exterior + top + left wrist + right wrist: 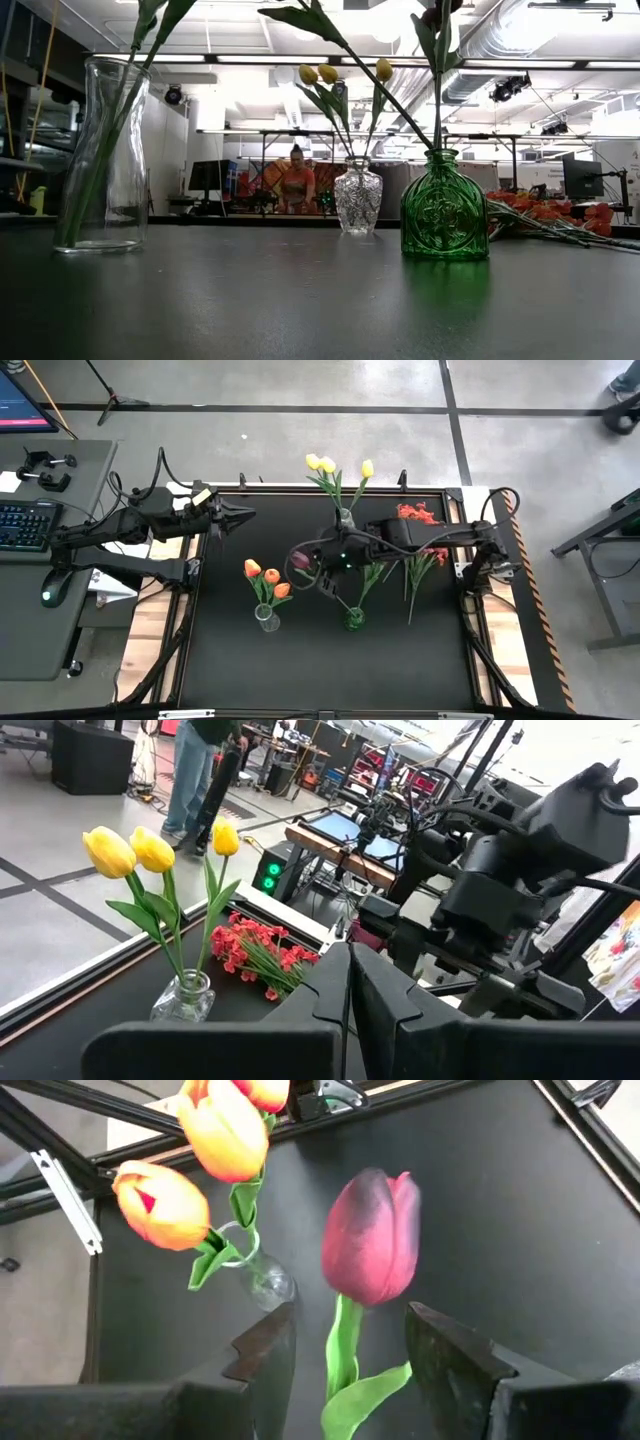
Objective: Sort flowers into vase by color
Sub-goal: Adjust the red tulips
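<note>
Your right end effector [345,1350] stands apart around the maroon tulip's [372,1240] stem, above the green vase [354,620] holding it. Your left end effector [240,516], fingers together, waits far from that vase.

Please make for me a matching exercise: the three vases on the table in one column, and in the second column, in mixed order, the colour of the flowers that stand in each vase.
Vases:
1. green vase
2. cut-glass vase
3. plain clear vase

Flowers:
A. orange tulips
B. maroon tulip
C. yellow tulips

Pairs: 1-B, 2-C, 3-A
</note>
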Robot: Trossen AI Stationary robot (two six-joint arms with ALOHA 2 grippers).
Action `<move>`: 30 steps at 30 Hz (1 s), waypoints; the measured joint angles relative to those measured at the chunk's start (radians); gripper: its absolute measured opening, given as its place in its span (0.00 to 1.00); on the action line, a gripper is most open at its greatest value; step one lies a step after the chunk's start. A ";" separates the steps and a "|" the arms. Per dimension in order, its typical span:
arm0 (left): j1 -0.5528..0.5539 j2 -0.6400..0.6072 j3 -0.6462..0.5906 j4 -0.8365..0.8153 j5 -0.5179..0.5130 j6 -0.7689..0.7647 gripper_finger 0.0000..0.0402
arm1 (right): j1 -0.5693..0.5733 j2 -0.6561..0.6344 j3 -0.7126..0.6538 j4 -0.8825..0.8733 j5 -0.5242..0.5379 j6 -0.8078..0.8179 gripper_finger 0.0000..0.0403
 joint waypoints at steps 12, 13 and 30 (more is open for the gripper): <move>0.000 0.000 0.000 -0.005 0.000 0.000 0.00 | -0.024 0.024 -0.029 0.033 -0.047 -0.001 0.44; 0.000 0.000 0.000 -0.005 0.000 0.000 0.00 | -0.024 0.026 -0.029 0.028 -0.047 -0.001 0.43; 0.000 0.000 0.000 -0.004 0.000 0.011 0.00 | -0.015 0.018 -0.029 0.049 0.012 0.062 0.03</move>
